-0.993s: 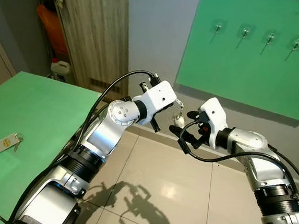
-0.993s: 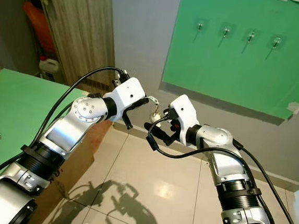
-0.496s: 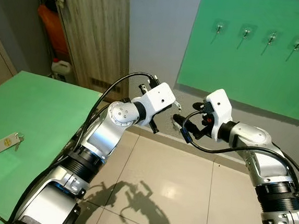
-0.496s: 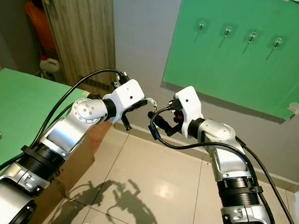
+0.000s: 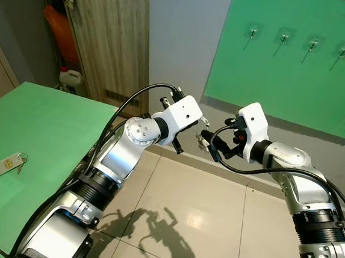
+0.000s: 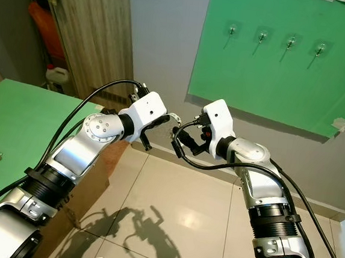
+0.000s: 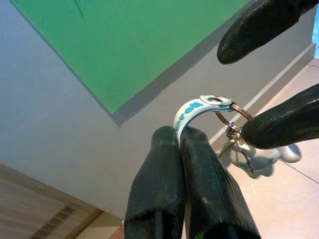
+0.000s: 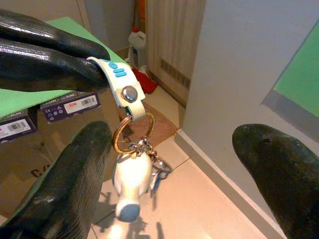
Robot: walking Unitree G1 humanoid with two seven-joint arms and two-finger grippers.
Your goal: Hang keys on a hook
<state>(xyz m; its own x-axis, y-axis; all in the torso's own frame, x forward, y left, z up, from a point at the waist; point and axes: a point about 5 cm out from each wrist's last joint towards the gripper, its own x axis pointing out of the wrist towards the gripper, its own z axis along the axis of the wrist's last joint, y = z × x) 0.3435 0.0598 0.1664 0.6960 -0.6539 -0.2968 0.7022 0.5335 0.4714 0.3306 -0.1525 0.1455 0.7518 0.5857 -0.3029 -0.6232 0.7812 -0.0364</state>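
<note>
At far left, on the green table (image 5: 46, 124), lies a tagged key (image 5: 5, 165), untouched. Mid-air over the tiled floor (image 5: 183, 208), the left gripper (image 7: 182, 137) has its fingers pressed together on a white strap (image 7: 188, 110) with blue marks. From the strap hang a brass ring (image 8: 130, 134) and the keys (image 8: 130, 186) with a white-and-blue fob. The right gripper (image 8: 184, 164) faces it, fingers spread; one fingertip (image 8: 92, 144) sits just beside the ring, contact unclear. Farther right, four hooks (image 5: 296, 43) line the green board (image 5: 285, 84) on the wall, well apart from the keys.
</note>
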